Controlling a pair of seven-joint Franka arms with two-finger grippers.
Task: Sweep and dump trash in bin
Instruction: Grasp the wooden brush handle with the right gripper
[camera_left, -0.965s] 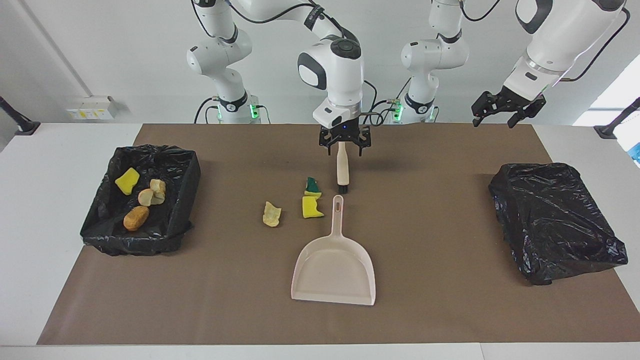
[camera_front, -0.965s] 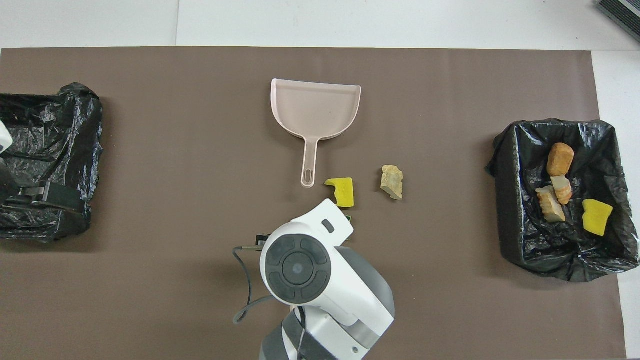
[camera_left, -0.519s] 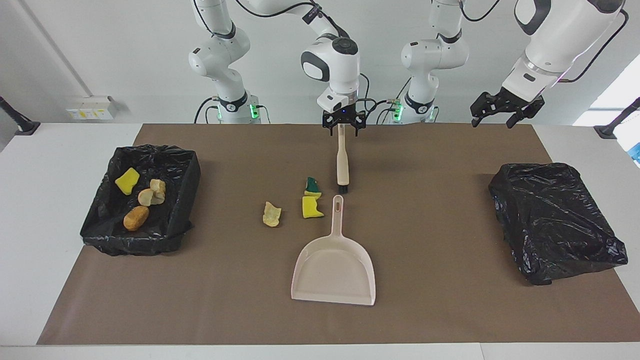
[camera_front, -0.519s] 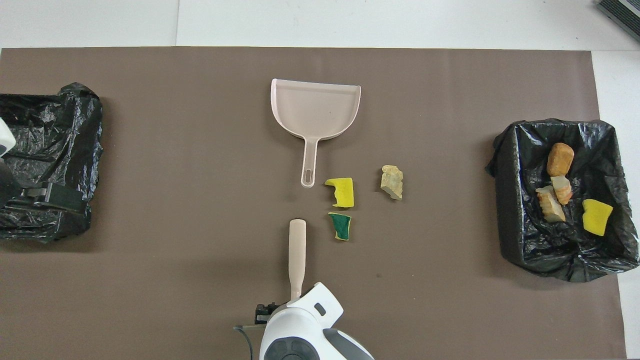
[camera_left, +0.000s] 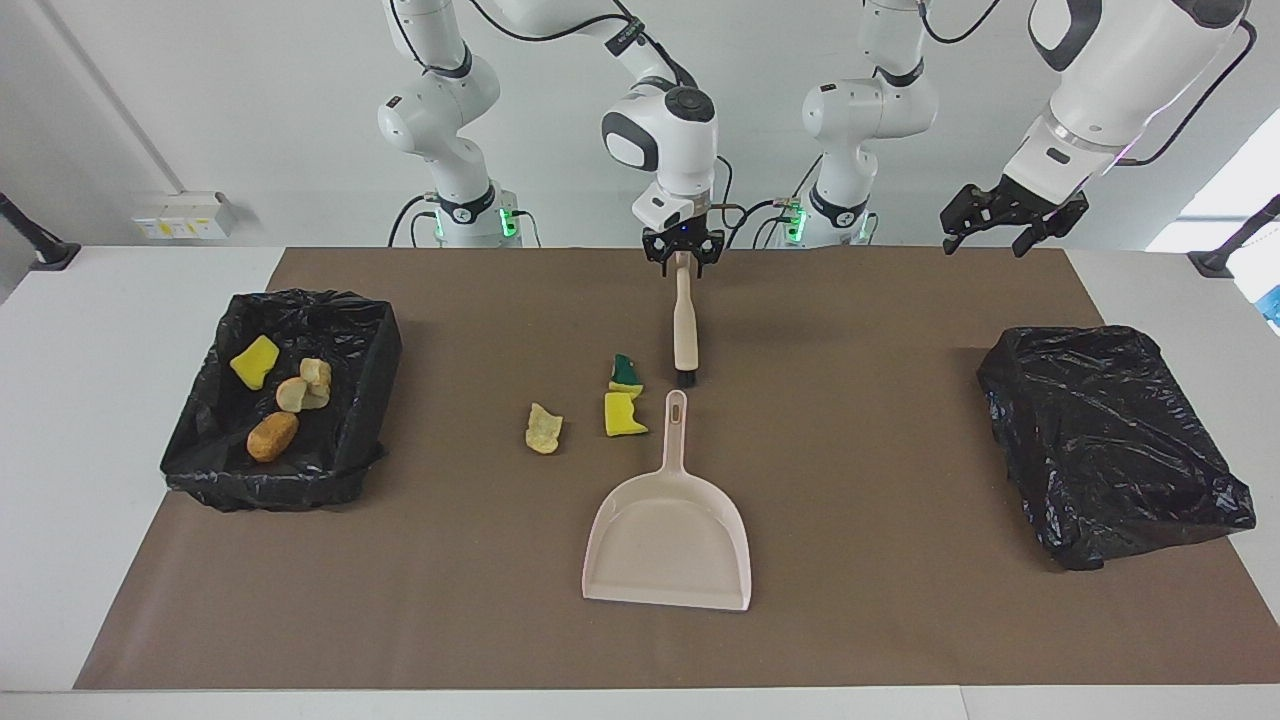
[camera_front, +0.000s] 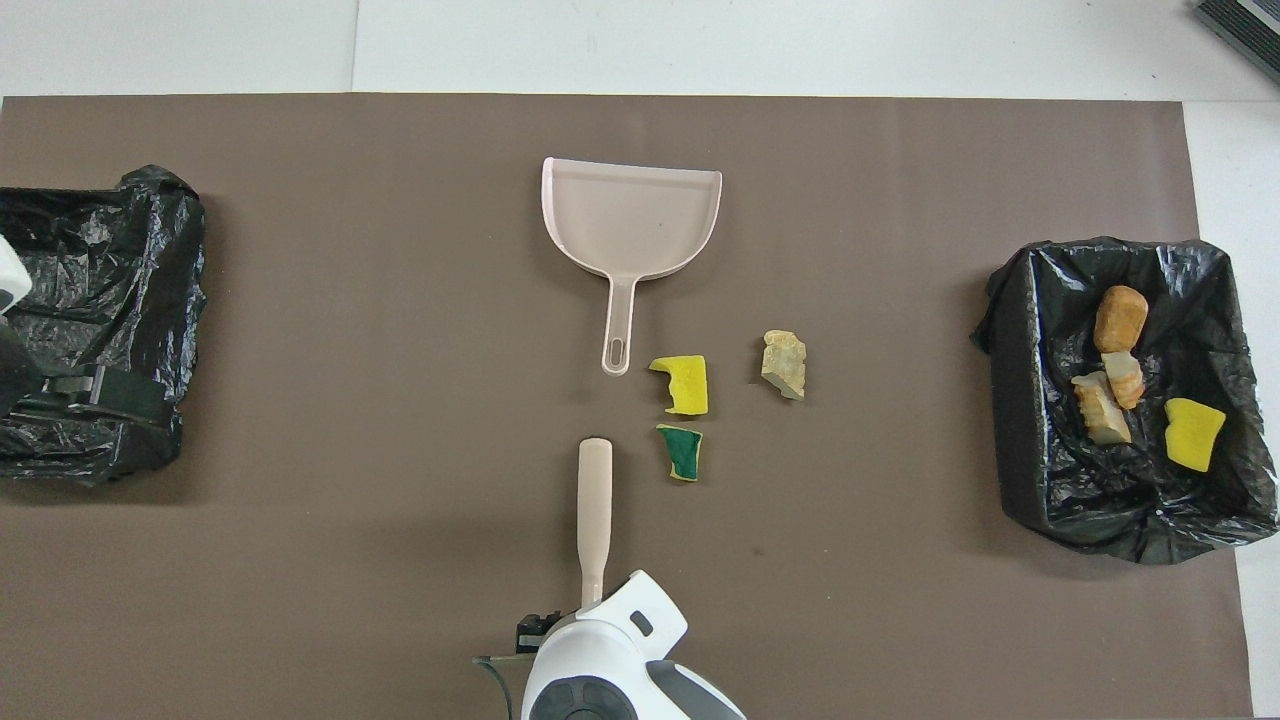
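A beige brush (camera_left: 685, 335) lies on the brown mat (camera_left: 900, 600), its bristles toward the pink dustpan (camera_left: 668, 545). My right gripper (camera_left: 683, 262) is down at the brush handle's end nearest the robots, open, one finger on each side of the handle. Three trash scraps lie beside the brush and the dustpan handle: a green-backed sponge chunk (camera_left: 625, 371), a yellow sponge chunk (camera_left: 624, 415) and a pale beige lump (camera_left: 543, 428). The open black-lined bin (camera_left: 345, 470) at the right arm's end holds more scraps. My left gripper (camera_left: 1015, 215) waits open in the air at the left arm's end.
A second black bag-covered bin (camera_left: 1110, 440) sits at the left arm's end of the mat. In the overhead view the right wrist (camera_front: 600, 680) covers the brush handle's end. White table (camera_left: 100, 600) borders the mat.
The right gripper has drawn back from over the brush's middle to the handle's end near the robots, and its jaws have narrowed around it. The left arm has barely moved.
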